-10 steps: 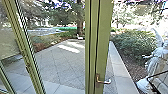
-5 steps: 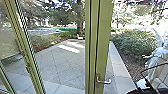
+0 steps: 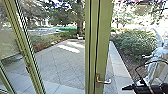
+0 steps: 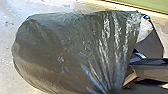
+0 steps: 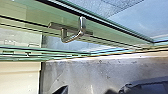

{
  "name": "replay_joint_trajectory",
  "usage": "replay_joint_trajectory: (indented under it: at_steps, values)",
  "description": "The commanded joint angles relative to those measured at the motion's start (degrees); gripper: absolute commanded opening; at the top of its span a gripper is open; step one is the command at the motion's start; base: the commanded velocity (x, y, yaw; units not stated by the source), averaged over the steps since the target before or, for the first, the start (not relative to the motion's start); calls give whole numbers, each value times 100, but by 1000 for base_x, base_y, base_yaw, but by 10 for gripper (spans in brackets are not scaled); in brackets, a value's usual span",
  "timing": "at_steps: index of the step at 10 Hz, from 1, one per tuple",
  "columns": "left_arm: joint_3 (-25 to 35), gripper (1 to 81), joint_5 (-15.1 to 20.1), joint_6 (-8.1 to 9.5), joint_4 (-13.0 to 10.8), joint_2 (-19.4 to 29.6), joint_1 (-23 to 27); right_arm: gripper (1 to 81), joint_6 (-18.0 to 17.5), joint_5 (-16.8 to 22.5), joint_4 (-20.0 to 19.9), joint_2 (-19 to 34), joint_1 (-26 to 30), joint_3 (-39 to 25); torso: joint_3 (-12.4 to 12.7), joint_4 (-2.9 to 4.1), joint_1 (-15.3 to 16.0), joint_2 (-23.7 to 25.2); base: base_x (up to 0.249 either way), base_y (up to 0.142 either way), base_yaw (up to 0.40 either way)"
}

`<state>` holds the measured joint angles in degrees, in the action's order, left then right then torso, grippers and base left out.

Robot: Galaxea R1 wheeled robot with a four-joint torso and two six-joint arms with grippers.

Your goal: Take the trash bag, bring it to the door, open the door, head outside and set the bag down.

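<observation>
since it looks soft, slippery and fairly light, the trash bag (image 4: 67, 50) is best gripped by its gathered neck (image 4: 112, 83), which the left end effector (image 4: 114, 90) pinches over the floor (image 4: 7, 32). whether the right end effector (image 3: 123, 88) is spread, i cannot tell.

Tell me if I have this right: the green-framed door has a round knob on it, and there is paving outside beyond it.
The knob is wrong: the green-framed door has a bent metal lever handle on it, as the head view shows, and there is paving outside beyond it.
</observation>
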<state>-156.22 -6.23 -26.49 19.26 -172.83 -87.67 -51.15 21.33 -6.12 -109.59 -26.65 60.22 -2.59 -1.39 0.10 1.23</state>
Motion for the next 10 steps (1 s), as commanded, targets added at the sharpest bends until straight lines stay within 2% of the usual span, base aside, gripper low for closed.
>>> replay_joint_trajectory:
  at_steps: [1,6,10]
  values:
    - [-23,10,298,21,34,28,264,811,-289,-77,-12,-126,700,234,0,0,0,0,0,0,0]
    - [-14,10,289,21,34,28,272,811,-896,81,14,-663,963,894,0,0,0,-5,0,0,0]
    - [-23,10,298,12,139,37,272,811,-1282,713,14,-1154,1297,1314,-2,0,2,-5,0,0,0]
